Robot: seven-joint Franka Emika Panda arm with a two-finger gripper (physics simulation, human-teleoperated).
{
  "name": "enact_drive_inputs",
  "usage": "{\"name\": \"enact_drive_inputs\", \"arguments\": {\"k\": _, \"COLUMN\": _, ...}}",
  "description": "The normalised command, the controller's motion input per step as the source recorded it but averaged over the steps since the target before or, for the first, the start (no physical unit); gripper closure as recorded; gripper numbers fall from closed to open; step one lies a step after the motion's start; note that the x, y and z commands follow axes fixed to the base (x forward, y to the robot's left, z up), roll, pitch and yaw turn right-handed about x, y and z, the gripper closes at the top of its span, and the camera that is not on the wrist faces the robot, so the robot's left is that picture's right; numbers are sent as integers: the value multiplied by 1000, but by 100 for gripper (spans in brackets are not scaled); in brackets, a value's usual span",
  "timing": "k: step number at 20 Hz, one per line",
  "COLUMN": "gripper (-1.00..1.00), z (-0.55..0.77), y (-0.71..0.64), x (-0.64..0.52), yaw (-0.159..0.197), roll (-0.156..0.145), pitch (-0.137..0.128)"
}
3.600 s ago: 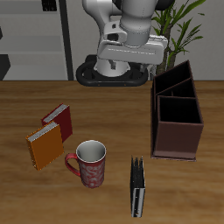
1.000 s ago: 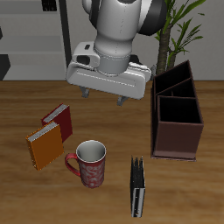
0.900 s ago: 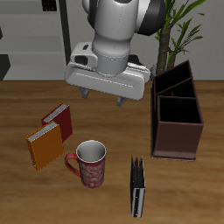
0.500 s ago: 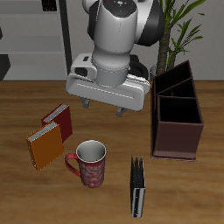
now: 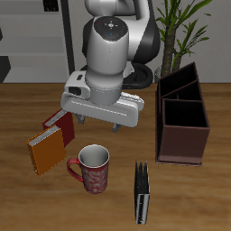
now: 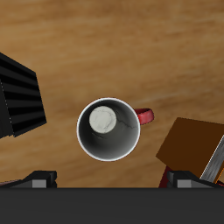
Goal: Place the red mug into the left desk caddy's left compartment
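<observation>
The red mug (image 5: 93, 170) stands upright on the wooden table near the front edge, its handle pointing away from the caddy. It also shows from above in the wrist view (image 6: 108, 129), with white rim and dark inside. My gripper (image 5: 99, 124) is open and empty, hanging above the mug and a little farther back; its fingertips (image 6: 39, 178) show in the wrist view beside the mug, not touching it. The left desk caddy (image 5: 183, 117), a dark maroon box with dividers, stands farther back beside the plant, well apart from the mug.
An upright black book (image 5: 141, 192) stands close beside the mug near the front edge and shows in the wrist view (image 6: 17, 96). An orange notebook (image 5: 44, 151) and a red book (image 5: 60, 123) lie on the mug's other side. A plant (image 5: 183, 32) stands behind the caddy.
My arm has swung forward and down from the table's back until the open gripper hangs over the mug. The mug, books and caddy have not moved.
</observation>
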Motion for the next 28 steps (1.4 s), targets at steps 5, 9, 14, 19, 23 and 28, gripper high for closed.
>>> {"name": "enact_drive_inputs", "arguments": {"k": 5, "gripper": -100, "z": -191, "y": -113, "x": -86, "yaw": -32, "roll": -21, "pitch": -3}}
{"name": "enact_drive_inputs", "arguments": {"k": 9, "gripper": -100, "z": -116, "y": 135, "x": -37, "yaw": -4, "roll": 20, "pitch": -8}}
{"name": "enact_drive_inputs", "arguments": {"k": 14, "gripper": -100, "z": 10, "y": 191, "x": 42, "yaw": 35, "roll": 23, "pitch": -8}}
{"name": "enact_drive_inputs", "arguments": {"k": 19, "gripper": -100, "z": 1, "y": 185, "x": 65, "yaw": 16, "roll": 3, "pitch": -1}}
{"name": "enact_drive_inputs", "arguments": {"k": 23, "gripper": -100, "z": -171, "y": 150, "x": 138, "yaw": 12, "roll": 9, "pitch": 15}}
{"name": "enact_drive_inputs", "arguments": {"k": 28, "gripper": -100, "z": -271, "y": 199, "x": 167, "yaw": 38, "roll": 23, "pitch": 20}}
